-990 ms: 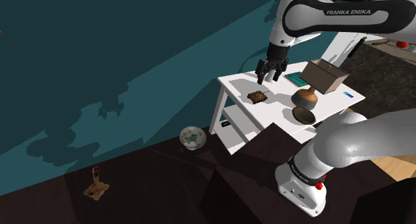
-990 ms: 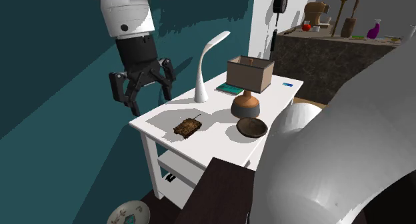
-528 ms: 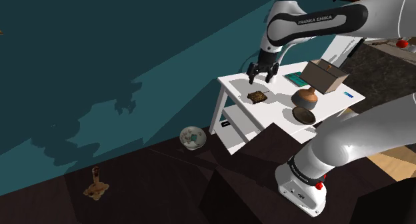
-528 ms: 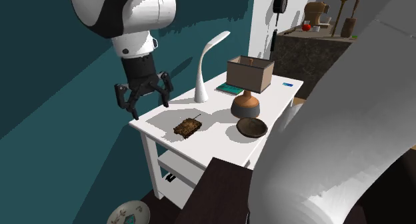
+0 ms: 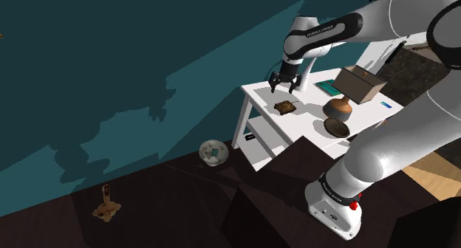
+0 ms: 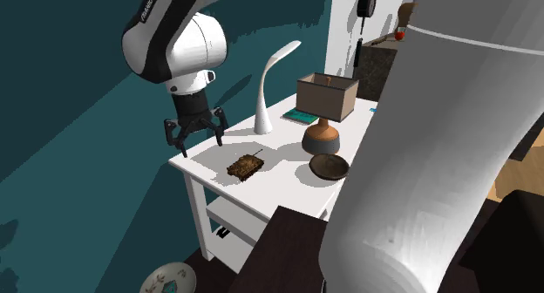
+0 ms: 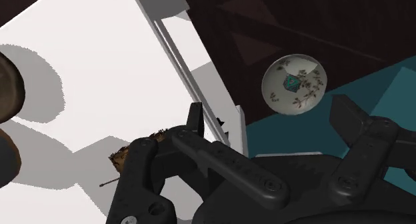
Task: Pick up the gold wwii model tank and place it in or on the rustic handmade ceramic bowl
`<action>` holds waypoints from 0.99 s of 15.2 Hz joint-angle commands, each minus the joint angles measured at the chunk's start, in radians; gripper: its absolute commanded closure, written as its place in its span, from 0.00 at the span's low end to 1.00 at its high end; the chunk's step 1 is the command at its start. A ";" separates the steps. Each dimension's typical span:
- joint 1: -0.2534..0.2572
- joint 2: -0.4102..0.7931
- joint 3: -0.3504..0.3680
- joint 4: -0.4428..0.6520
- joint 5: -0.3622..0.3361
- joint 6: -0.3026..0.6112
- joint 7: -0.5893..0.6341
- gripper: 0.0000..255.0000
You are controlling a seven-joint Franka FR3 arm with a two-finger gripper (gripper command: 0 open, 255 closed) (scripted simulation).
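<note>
White table [image 6: 281, 148]: brown tank [image 6: 246, 166] untouched, end effector [image 6: 200, 143] spread wide nearby

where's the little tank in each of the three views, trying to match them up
Shoulder view: the tank sits right of centre, on the white table.
Second exterior view: the tank is near the middle, on the table, in front of the white lamp.
Wrist view: the tank is a brown sliver on the table, half hidden behind a black finger.
Shared landmark: the white table's top, which carries the tank in all three.
</note>
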 commanded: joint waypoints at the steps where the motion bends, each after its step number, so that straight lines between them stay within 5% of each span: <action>1: -0.015 0.062 -0.016 0.025 0.004 0.047 0.018 0.00; 15: -0.137 0.510 -0.095 0.319 0.123 0.253 0.097 0.00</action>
